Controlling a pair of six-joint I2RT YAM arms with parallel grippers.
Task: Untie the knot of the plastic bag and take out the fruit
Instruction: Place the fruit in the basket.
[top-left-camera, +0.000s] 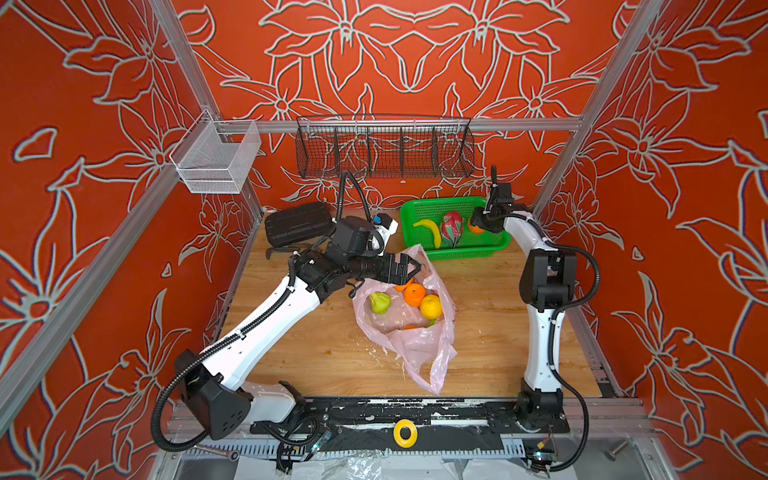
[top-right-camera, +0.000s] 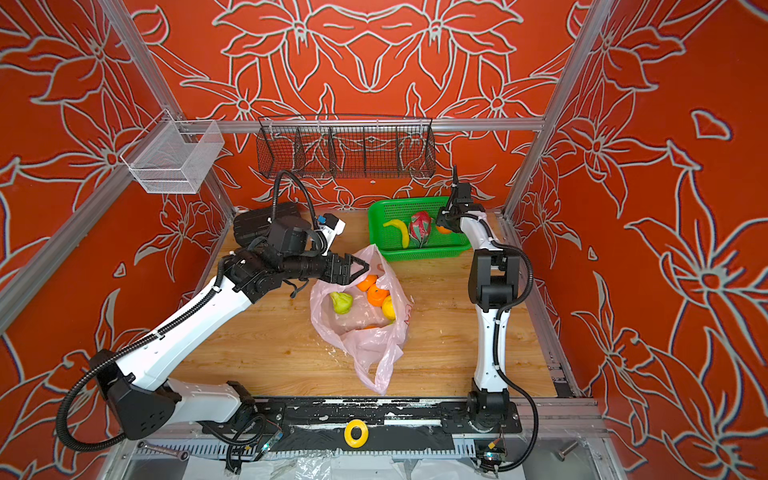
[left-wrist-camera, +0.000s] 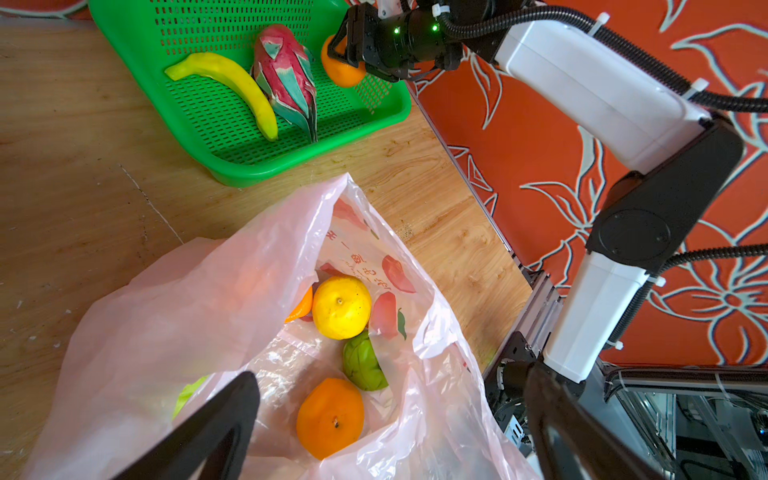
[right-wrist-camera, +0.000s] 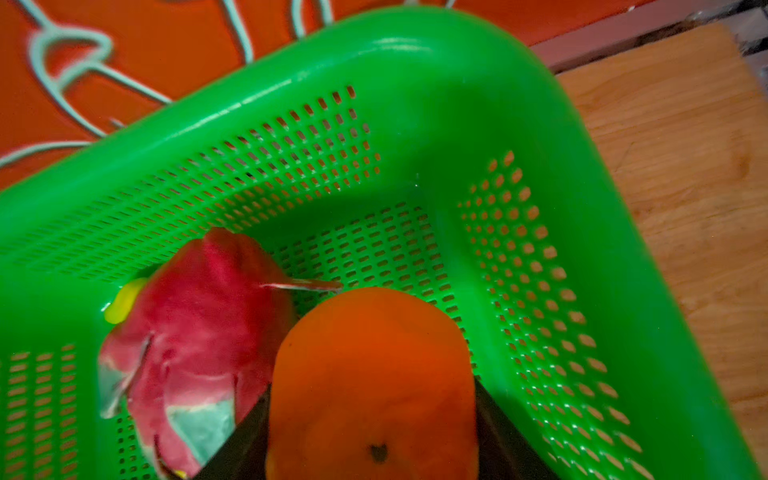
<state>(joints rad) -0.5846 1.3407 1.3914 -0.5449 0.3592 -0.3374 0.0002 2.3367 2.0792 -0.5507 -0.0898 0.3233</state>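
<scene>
Two claws, well apart. The right claw (left-wrist-camera: 344, 58), upper right of frame, grasps an orange (right-wrist-camera: 374, 374) over a corner of the green basket (top-left-camera: 457, 254). The left claw (top-left-camera: 415, 272), spread wide, hovers at the rim of the open plastic bag (top-left-camera: 415, 353), centre, with bare bench (top-left-camera: 311, 345) around.

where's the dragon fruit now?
In both top views, dragon fruit lies in the green basket at the back of the bench, between the banana and the orange in the right pincer.

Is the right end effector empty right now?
No, the right end effector grips an orange between its fingers over the green basket, beside the dragon fruit.
</scene>
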